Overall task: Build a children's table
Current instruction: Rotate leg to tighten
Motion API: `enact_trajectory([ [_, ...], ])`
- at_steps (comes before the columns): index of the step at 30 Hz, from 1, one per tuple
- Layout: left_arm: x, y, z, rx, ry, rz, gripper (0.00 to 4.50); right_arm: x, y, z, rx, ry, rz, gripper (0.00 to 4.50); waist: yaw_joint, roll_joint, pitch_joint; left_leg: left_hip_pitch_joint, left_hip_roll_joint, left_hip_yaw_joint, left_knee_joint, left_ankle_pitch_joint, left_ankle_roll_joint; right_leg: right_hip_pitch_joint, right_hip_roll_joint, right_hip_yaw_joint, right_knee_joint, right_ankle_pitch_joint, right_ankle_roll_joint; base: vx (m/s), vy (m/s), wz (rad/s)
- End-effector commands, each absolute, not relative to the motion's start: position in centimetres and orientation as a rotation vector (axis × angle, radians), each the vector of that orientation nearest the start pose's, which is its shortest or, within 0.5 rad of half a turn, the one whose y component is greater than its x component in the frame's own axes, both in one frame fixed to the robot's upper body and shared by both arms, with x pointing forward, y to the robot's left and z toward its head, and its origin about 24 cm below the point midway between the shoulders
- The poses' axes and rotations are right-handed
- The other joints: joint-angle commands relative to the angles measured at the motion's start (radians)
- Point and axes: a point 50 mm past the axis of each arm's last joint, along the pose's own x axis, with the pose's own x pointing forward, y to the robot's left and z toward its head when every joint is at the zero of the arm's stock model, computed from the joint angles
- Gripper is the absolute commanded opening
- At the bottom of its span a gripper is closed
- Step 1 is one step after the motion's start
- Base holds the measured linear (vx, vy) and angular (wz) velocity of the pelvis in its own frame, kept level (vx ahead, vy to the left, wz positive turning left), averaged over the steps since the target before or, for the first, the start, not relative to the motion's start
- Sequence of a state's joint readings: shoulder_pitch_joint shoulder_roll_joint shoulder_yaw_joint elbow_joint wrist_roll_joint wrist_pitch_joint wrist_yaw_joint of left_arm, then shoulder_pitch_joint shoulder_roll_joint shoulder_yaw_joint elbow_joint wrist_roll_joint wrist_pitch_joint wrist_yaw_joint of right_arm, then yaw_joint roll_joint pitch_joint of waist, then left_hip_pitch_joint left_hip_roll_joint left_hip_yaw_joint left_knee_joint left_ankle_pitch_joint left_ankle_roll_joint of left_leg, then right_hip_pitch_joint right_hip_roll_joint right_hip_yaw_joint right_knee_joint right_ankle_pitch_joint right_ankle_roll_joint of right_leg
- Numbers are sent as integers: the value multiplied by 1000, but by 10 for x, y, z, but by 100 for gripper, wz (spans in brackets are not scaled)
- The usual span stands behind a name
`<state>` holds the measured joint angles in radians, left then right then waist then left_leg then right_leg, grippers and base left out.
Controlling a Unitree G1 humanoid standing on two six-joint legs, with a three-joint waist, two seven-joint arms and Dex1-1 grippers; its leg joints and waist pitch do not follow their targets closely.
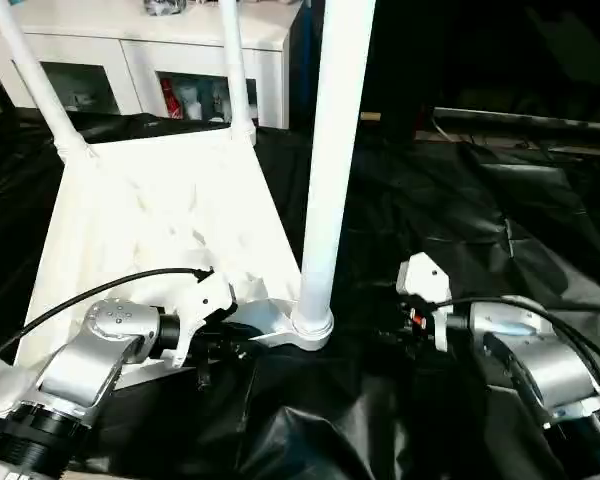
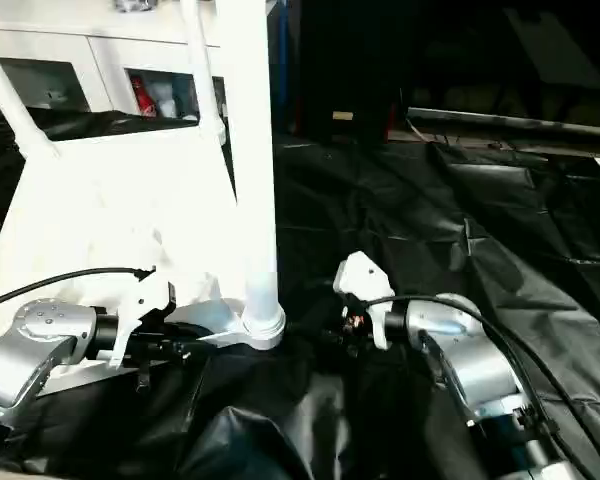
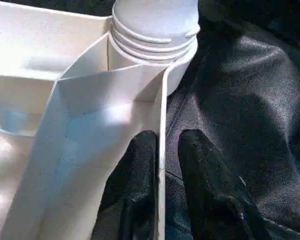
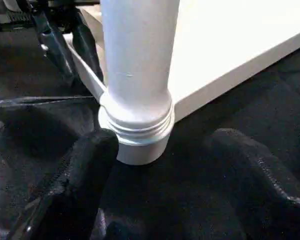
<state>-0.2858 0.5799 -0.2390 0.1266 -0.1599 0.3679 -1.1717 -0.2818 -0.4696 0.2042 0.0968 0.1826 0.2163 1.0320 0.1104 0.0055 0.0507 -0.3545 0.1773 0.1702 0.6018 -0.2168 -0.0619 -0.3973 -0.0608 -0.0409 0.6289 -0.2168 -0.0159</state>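
Left tool point(image 3: 160, 150) astride upturned children's table point(image 1: 150, 220) rim, grip unclear, right tool point(image 4: 160, 165) apart, legs pointing up

A: The table point(image 1: 150, 215) looks like smooth white plastic with a soft sheen, ribs moulded in.

B: The leg point(image 1: 332, 150) too, a glossy white tube with fine threads at its base.

A: The sheet point(image 1: 480, 220) beneath is thin black plastic film, crinkled and shiny.

B: The forearms point(image 1: 90, 355) are brushed silver metal. The fingers point(image 3: 132, 185) look matt black, rubbery.

A: The cabinet point(image 1: 130, 40) is smooth white with glass fronts.
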Motion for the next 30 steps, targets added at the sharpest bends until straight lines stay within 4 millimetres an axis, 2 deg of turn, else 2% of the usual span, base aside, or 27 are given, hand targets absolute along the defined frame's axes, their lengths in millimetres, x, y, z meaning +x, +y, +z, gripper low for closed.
enact_trajectory([
  [1, 263, 177, 51, 283, 544, -1238, 96, 272, -150, 70, -277, 255, 1184, 348, -2, 0, -57, 3, 48, -13, -71, -88, 54, 52, -77, 47, -66, -40, -236, 0, 0, 0],
  [10, 272, 171, 53, 266, 478, -1191, 96, 272, -151, 70, -280, 257, 1184, 348, 0, -1, -59, 2, 47, -13, -68, -71, 54, 53, -76, 47, -64, -17, -237, 0, 0, 0],
  [18, 273, 171, 50, 290, 507, -1190, 96, 273, -152, 70, -287, 258, 1179, 348, 0, 0, -60, 2, 47, -14, -66, -70, 55, 54, -76, 47, -63, -18, -235, 0, 0, 0],
  [23, 272, 174, 48, 310, 534, -1195, 45, 273, -153, 71, -293, 258, 1179, 348, 0, 0, -59, 1, 47, -14, -67, -76, 52, 55, -76, 47, -63, -23, -235, 0, 0, 0],
  [30, 270, 180, 46, 348, 585, -1199, 3, 276, -153, 72, -299, 255, 1179, 348, -3, -2, -57, 1, 47, -15, -70, -91, 43, 56, -76, 46, -66, -65, -226, 0, 0, 0],
])
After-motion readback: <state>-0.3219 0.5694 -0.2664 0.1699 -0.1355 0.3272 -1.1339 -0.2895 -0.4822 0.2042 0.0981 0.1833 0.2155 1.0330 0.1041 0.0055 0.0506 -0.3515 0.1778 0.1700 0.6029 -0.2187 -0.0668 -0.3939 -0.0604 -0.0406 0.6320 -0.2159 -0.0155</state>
